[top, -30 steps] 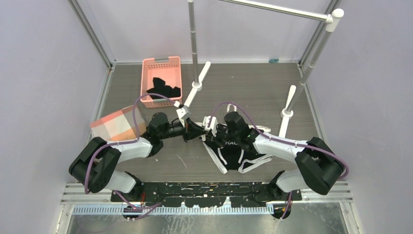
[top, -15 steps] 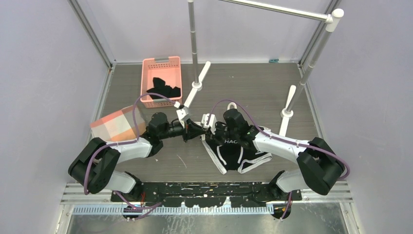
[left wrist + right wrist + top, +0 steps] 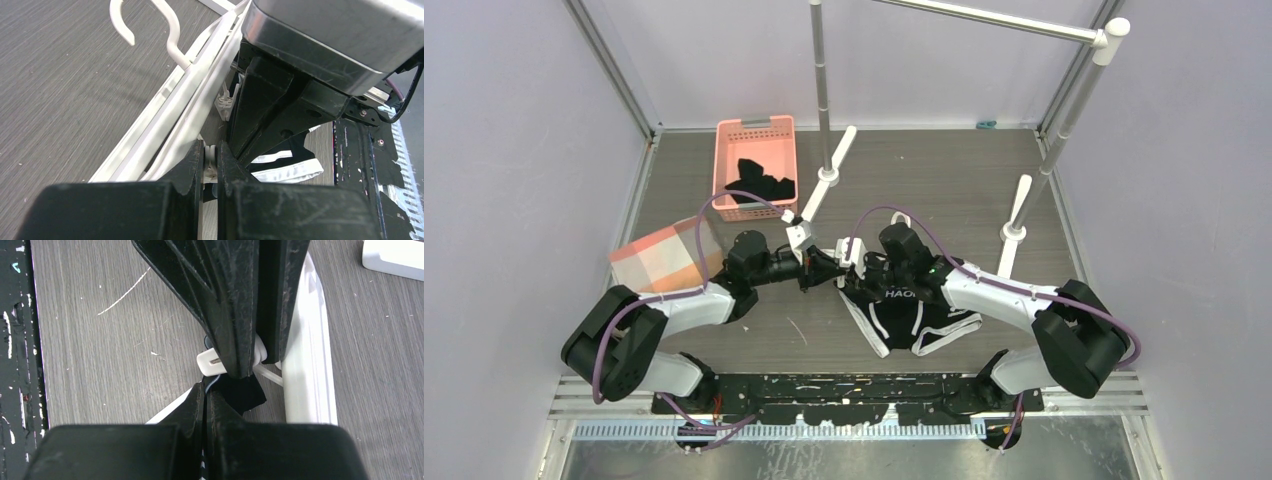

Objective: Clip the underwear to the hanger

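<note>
Top external view: both arms reach inward and meet tip to tip at mid-table, forearms low and nearly level.
Left gripper point(image 3: 826, 270): clenched on a small white clip point(image 3: 210, 156) of the hanger point(image 3: 190, 95); it points right, toward the other arm.
Clip: pinched at its tail between the left fingers; whether its mouth is sprung apart cannot be told.
Key relation: in the right wrist view the clip sits just beyond the right fingertips, and the black cloth edge they hold lies directly under it – touching or very nearly so.
Right gripper point(image 3: 856, 272): clamped on the waistband edge of the underwear point(image 3: 904, 320); it points left and is the arm nearer the garment.
Underwear: spread on the table point(image 3: 724, 330) on the near side of the grippers, waistband uppermost beneath the right wrist, legs trailing toward the arm bases.
Hanger axis: its long white rails run away from the left fingertips and pass under the right forearm – the hook point(image 3: 165, 25) sticks out on the far side.
Judged next need: a short push of cloth into the clip's mouth, then release of the squeeze.
Risk: the thin cloth edge may slide past the mouth.
</note>
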You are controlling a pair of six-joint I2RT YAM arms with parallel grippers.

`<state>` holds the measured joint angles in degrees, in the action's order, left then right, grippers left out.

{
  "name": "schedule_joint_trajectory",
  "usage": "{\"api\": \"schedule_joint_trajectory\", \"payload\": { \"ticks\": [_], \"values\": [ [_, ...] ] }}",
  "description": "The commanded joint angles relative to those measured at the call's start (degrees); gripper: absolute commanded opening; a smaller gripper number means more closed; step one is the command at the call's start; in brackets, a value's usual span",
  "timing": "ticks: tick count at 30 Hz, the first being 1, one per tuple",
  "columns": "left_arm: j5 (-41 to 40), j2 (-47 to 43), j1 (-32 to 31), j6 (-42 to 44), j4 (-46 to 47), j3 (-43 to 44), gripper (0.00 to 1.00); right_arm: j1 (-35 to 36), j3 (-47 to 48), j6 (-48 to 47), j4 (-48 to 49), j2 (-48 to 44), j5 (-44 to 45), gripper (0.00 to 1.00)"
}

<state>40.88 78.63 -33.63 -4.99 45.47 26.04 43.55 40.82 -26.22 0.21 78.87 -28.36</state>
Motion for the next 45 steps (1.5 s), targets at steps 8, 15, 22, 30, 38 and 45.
{"api": "schedule_joint_trajectory", "payload": {
  "ticks": [8,15,22,30,38,45],
  "values": [
    [3.4,-2.3,-0.1,1.3,3.5,0.7,0.00,0.3,4.8,-2.2,-0.4,0.0,-1.1,0.01],
    [4.7,-2.2,-0.3,1.3,4.2,0.7,0.00,0.3,5.8,-3.1,-1.6,0.1,-1.0,0.01],
    [4.6,-2.1,-0.5,1.7,4.3,0.3,0.00,0.4,6.3,-4.1,-3.5,-0.4,-1.6,0.01],
    [4.5,-2.1,-0.5,2.2,4.0,0.6,0.01,0.3,8.2,-6.2,-9.8,-0.2,-6.6,0.01],
    [4.9,-2.1,-0.6,2.1,4.1,0.4,0.00,0.3,9.2,-6.8,-10.9,1.1,-6.6,0.01],
    [6.3,-2.1,-0.8,2.0,4.1,0.6,0.00,0.4,9.3,-6.8,-9.4,0.8,-2.1,0.01]
  ]
}}
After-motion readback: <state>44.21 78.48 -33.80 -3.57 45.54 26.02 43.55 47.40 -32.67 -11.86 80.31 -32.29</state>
